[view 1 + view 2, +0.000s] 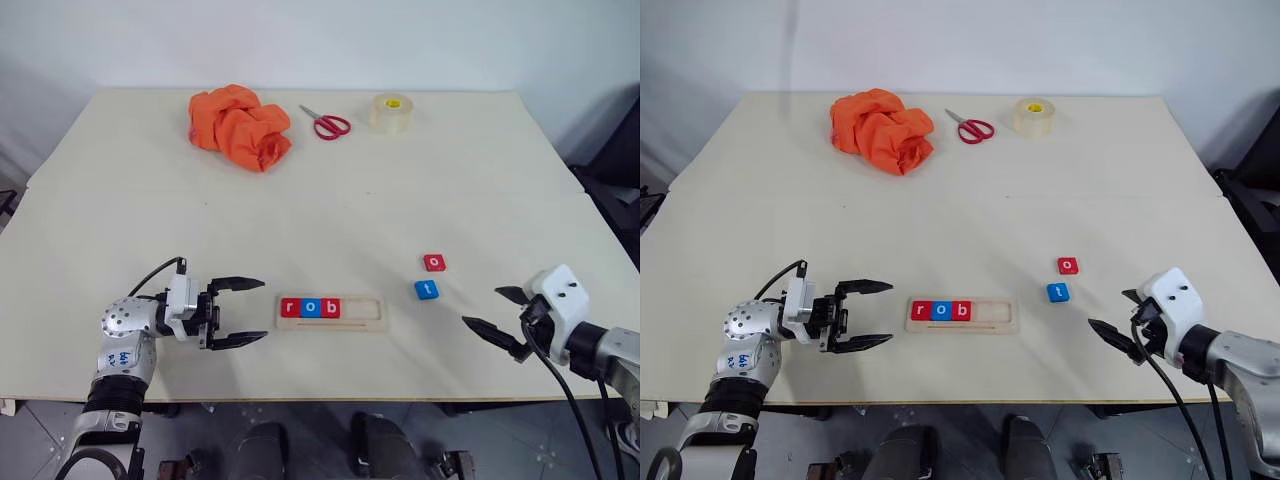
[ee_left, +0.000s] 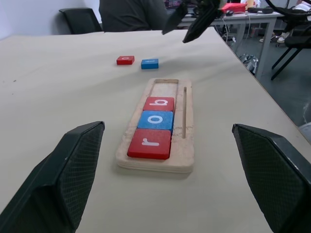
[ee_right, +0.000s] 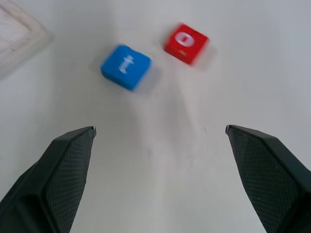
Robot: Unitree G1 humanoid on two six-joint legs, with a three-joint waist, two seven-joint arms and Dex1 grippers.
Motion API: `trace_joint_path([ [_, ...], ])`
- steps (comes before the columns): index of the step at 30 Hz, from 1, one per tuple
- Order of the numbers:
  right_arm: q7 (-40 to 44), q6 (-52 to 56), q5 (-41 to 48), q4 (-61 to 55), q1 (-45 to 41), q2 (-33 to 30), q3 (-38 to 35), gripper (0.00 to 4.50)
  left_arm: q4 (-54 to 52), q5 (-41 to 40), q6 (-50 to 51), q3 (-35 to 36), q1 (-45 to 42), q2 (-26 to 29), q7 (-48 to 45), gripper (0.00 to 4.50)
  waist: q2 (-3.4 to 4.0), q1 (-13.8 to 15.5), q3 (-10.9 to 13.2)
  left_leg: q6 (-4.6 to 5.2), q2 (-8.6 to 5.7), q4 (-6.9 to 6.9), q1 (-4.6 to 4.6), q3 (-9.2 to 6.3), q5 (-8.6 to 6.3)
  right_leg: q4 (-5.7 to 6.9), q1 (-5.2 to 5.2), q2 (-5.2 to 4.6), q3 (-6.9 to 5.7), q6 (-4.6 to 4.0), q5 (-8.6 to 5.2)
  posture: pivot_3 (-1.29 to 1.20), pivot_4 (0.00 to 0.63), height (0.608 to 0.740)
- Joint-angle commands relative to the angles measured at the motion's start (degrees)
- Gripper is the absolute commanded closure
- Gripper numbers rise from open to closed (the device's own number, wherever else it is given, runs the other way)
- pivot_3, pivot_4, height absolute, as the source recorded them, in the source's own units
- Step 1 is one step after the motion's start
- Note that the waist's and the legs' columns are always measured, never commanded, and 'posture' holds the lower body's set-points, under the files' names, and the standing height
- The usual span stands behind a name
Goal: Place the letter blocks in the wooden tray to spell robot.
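On the desk [image 1: 400, 180], left to right:
Left end effector [image 1: 240, 312]: fingers spread apart, empty, just left of the tray.
Wooden tray [image 1: 365, 312]: near centre, red r [image 1: 290, 308], blue o [image 1: 311, 308], red b [image 1: 331, 308] seated at its left end.
Loose blocks: red o [image 1: 434, 262] and blue t [image 1: 427, 290], right of the tray.
Right end effector [image 1: 496, 312]: fingers wide apart, empty, near right.

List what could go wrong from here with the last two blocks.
1. The red o block and blue t block lie close together on the table, so the open right claw could knock one while taking the other.
2. Picking t first would break the order: the wooden tray holds r, o, b, and o comes next.
3. The tray lies loose; pushing a block in could slide it. The open left claw sits beside it, not touching.
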Motion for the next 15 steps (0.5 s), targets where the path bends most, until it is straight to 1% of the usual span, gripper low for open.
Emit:
trace_joint_path([
  [1,-0.9,-1.6,1.6,-0.9,0.8,0.2,-2.9,0.02,0.0,-0.4,-0.2,0.4,-0.6,0.5,-2.1,0.00,0.00,-0.2,0.0,0.00,0.00,0.00,0.02,0.00,0.00,0.00,0.01,0.00,0.00,0.00,0.00,0.00,0.150,0.740],
  [12,-3.1,-3.4,2.7,0.8,1.0,0.0,-1.6,0.02,-0.2,-0.4,0.3,0.5,-1.0,1.1,-2.0,0.00,0.00,-0.1,0.0,0.01,0.00,0.00,0.02,-0.01,0.01,0.01,0.02,0.00,0.00,0.00,0.00,0.00,0.150,0.740],
  [15,-5.9,-4.0,2.2,2.7,-2.1,2.1,1.1,0.02,-0.6,-0.4,0.6,0.5,-0.9,1.2,-2.0,0.00,0.00,-0.2,0.0,0.01,0.00,0.00,0.02,-0.01,0.01,0.01,0.02,0.00,0.00,0.00,0.00,0.00,0.150,0.740],
])
